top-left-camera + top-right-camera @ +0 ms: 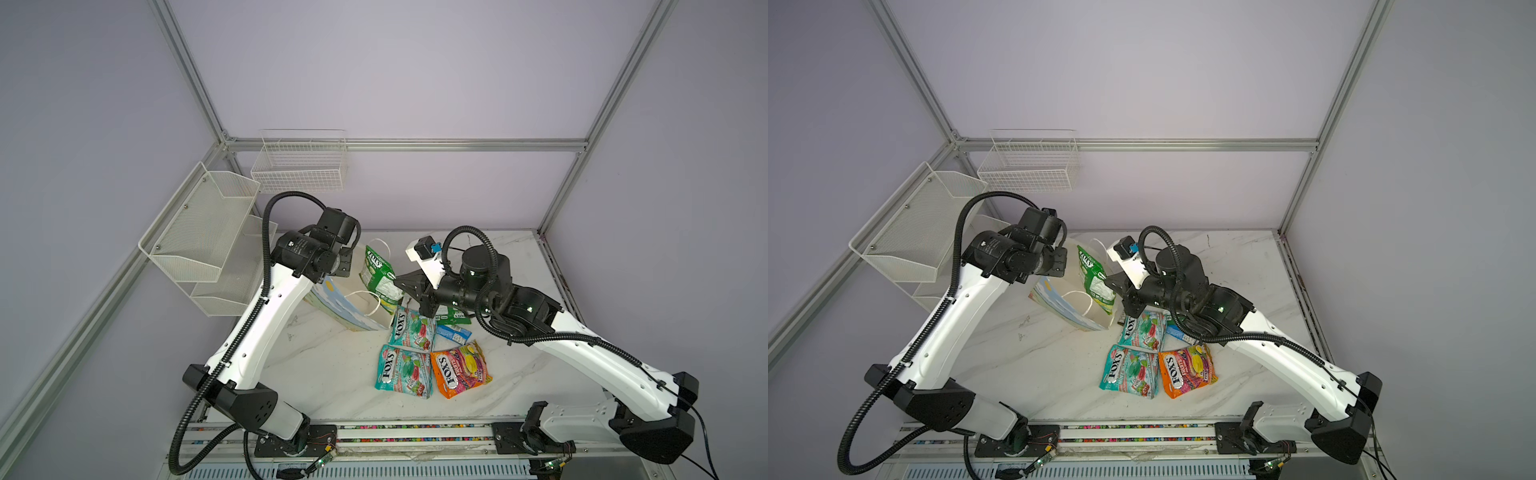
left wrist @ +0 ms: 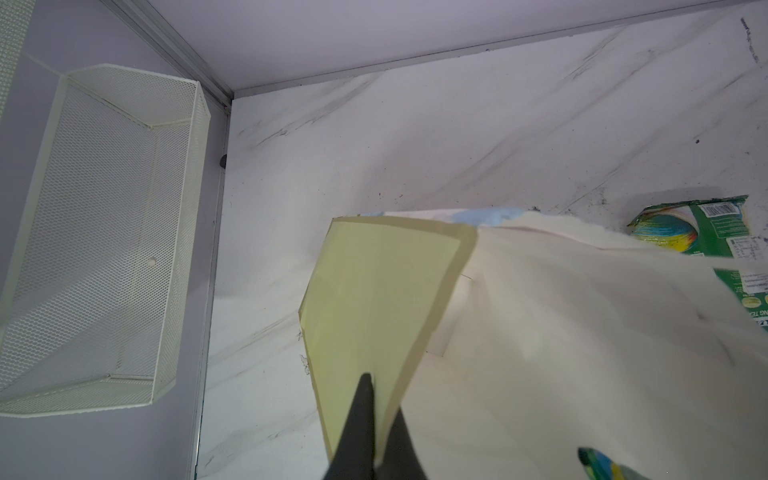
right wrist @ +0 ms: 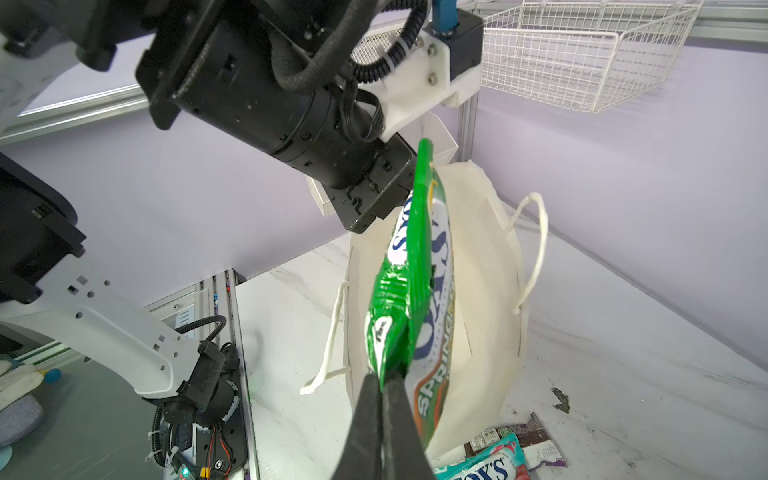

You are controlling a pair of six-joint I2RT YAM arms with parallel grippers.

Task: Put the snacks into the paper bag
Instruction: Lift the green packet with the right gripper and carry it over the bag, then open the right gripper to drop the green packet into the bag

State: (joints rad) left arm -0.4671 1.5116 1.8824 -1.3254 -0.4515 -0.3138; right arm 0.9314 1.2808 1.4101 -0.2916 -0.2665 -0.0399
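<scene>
The paper bag leans on the marble table with its mouth open. My left gripper is shut on the bag's wall near the rim, one finger inside and one outside. My right gripper is shut on the corner of a green snack bag, holding it at the bag's mouth. Two teal FOX'S bags, an orange one and a small blue packet lie on the table. A second green bag lies partly under my right arm. A dark wrapper lies beside the paper bag.
A white mesh rack hangs on the left wall and a white wire basket on the back wall. Both arms meet over the bag near the table's back. The frame rail runs along the table's front edge.
</scene>
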